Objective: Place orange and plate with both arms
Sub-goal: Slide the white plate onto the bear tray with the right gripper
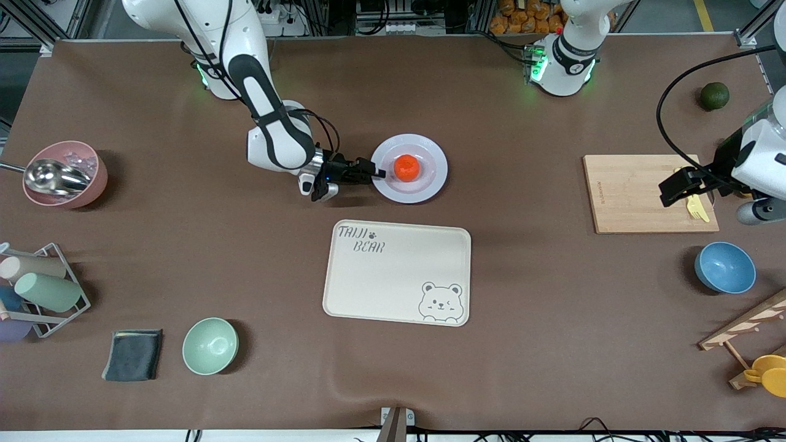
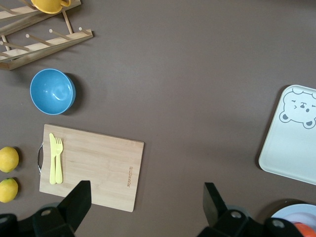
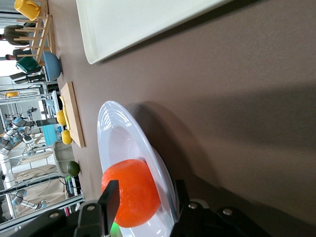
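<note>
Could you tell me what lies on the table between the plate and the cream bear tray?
Nothing: in the front view only bare brown table separates the plate from the tray.

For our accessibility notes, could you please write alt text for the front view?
The right gripper has its jaws at the rim of a plate holding an orange, just above a cream tray in the view. The left gripper hovers over a cutting board toward the left arm's end of the table.
</note>
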Robot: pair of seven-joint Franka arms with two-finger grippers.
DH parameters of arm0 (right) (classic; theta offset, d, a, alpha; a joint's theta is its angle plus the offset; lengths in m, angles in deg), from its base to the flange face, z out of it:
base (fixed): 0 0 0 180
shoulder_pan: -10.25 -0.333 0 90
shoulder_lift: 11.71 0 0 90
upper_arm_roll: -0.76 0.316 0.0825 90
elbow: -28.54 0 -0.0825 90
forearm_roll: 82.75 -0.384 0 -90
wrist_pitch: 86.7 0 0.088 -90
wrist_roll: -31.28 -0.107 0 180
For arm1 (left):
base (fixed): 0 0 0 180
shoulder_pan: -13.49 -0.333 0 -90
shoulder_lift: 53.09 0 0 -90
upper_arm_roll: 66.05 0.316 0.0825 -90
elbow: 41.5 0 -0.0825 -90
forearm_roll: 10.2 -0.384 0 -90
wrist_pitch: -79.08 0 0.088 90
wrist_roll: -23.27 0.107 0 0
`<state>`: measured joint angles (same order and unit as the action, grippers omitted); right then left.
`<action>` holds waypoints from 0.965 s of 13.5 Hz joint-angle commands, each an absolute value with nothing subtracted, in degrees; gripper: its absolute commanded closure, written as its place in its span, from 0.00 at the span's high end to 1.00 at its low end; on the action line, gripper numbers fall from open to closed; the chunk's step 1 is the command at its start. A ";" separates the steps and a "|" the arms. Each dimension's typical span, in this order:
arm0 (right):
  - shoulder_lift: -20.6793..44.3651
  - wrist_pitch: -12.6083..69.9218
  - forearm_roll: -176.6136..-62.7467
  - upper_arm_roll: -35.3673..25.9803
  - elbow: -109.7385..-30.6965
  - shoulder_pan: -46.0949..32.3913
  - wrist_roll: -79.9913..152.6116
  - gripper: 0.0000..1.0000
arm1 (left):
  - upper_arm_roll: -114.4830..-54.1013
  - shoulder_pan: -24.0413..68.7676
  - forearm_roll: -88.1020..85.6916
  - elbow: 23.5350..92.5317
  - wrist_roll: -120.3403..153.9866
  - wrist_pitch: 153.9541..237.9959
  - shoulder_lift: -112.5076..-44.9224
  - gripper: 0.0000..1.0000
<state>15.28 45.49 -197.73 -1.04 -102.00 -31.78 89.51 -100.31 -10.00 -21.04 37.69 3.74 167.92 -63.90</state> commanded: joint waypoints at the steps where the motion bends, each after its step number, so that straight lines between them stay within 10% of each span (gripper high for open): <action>1: 16.33 46.10 -200.95 -1.35 -100.83 -32.99 91.13 0.37 | -100.42 -10.59 -19.51 37.86 4.82 167.05 -62.85 1.00; 4: 16.50 47.06 -202.01 -1.44 -100.48 -34.14 91.22 0.00 | -100.42 -10.68 -18.99 37.95 4.90 167.05 -61.89 1.00; 10: 15.63 46.28 -204.11 -1.35 -99.69 -32.21 90.43 0.00 | -76.46 7.31 -12.83 41.63 13.51 167.05 -57.50 1.00; 13: 15.10 44.08 -208.06 -1.35 -99.60 -32.20 90.43 0.00 | -73.88 10.59 -12.22 42.87 13.87 167.32 -56.70 1.00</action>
